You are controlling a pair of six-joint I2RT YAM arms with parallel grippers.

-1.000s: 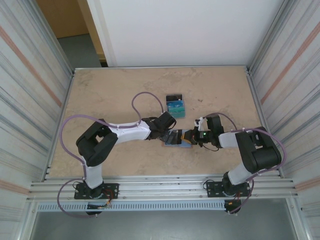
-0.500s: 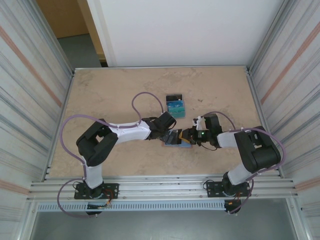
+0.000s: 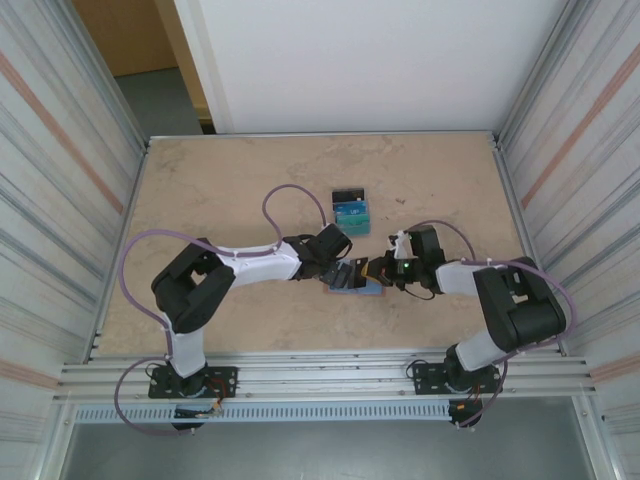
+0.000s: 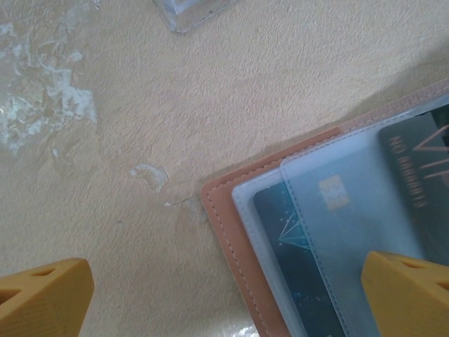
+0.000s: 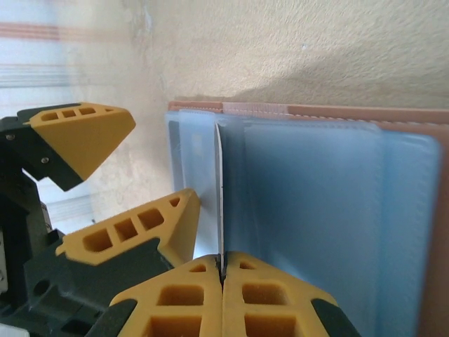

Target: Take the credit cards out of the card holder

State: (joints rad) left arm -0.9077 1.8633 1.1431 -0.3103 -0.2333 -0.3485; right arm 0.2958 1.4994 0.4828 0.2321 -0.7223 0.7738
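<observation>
Overhead: one wallet (image 3: pixel 358 285) lies on the bench (image 3: pixel 220 190) between left pincer (image 3: pixel 343 266) and right pincer (image 3: pixel 377 270); at least two freed cards (image 3: pixel 350 212) sit apart.

Left wrist: pincer released over the wallet's corner, two pocketed cards (image 4: pixel 295 260) inside.

Right wrist: pincer clenched on a thin sheet (image 5: pixel 219 196); pull straight, wallet pinned.

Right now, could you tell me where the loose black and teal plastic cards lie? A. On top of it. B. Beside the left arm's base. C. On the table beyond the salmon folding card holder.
C: the loose black and teal plastic cards lie on the tan tabletop past the salmon folding card holder, apart from it.
</observation>
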